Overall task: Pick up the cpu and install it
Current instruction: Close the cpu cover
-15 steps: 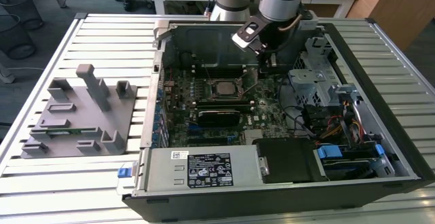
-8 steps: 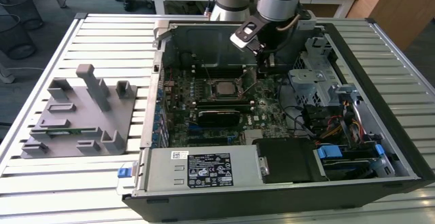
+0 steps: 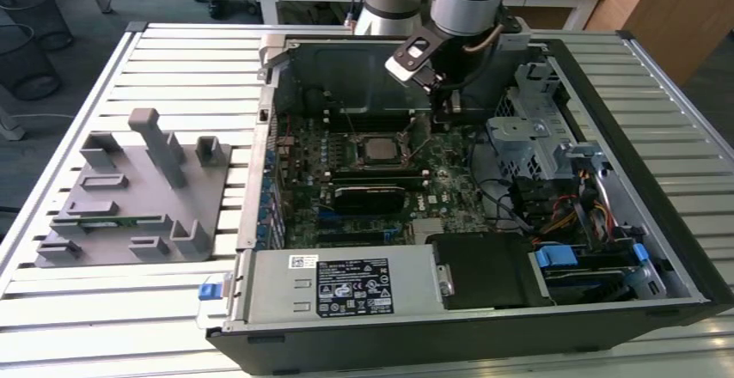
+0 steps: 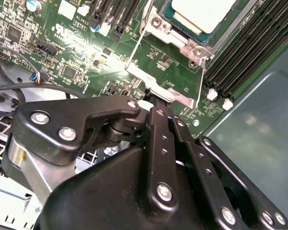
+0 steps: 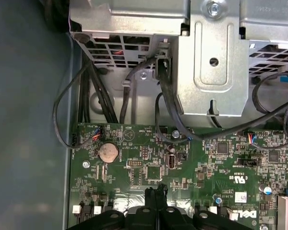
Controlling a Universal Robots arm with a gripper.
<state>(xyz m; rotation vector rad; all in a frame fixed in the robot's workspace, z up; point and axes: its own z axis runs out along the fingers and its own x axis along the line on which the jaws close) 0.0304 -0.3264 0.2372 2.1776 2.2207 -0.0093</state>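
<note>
Lying in skt [image 4: 156, 23]: cpu [image 4: 201, 12], fingers [image 4: 156, 134] closed

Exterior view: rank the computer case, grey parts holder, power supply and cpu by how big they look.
1. computer case
2. grey parts holder
3. power supply, which sits nearer the camera, so its place against the holder is unsure
4. cpu

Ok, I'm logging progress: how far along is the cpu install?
Done: the cpu already sits in the socket frame on the motherboard. In hand: no chip; the claw is shut, its tip at the socket's metal lever. Left: whether that lever is latched cannot be told.
</note>
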